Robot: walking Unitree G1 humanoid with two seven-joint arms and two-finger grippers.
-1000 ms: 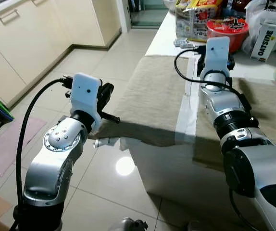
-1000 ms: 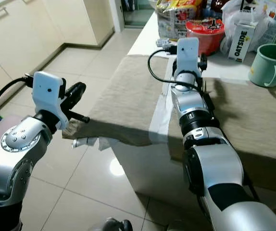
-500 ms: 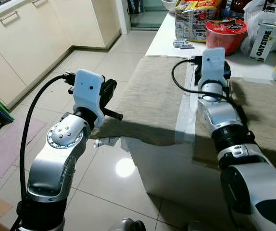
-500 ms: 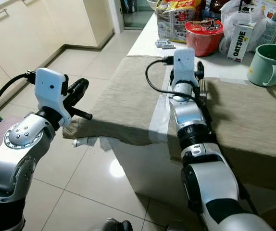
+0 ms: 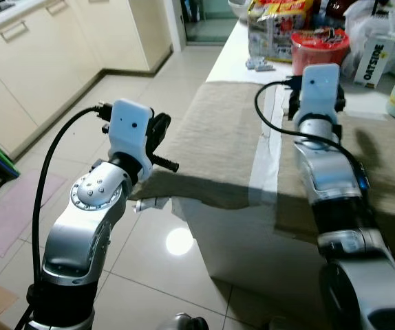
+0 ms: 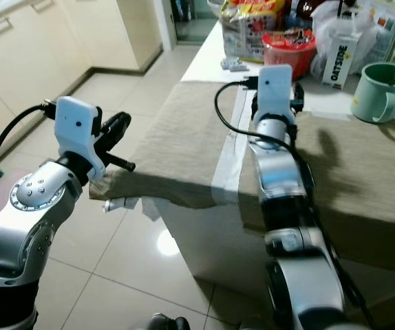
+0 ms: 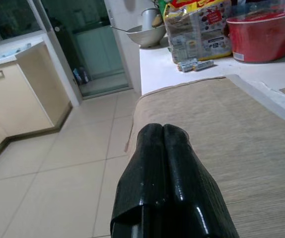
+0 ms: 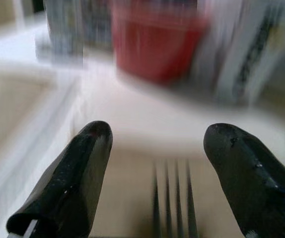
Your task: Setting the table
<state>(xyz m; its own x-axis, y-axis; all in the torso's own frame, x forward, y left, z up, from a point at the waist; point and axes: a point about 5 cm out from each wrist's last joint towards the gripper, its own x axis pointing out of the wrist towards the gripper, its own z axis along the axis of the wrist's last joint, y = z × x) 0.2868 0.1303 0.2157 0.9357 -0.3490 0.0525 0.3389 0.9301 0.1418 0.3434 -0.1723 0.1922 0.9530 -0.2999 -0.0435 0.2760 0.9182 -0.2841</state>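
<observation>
Right tool (image 8: 155,173) has shifted to the right over the beige placemat (image 6: 363,165), fingers spread wide with a fork (image 8: 172,198) lying between them, ungripped. Wrist blur suggests it is moving, likely releasing or adjusting the fork. Left tool (image 7: 165,163) stays pinched shut, empty, beside the worktop (image 5: 235,58) edge over the other placemat (image 5: 218,137).

The left tool (image 7: 163,136) has its two black fingers (image 7: 150,163) pressed together, with nothing between them. Beyond it a beige placemat (image 7: 222,129) covers the white bench (image 7: 157,67). Farther off stand a red bowl (image 7: 266,37), a snack packet (image 7: 197,27), two small batteries (image 7: 195,64) and a metal bowl (image 7: 145,34). Tiled floor (image 7: 48,168) lies alongside.
</observation>
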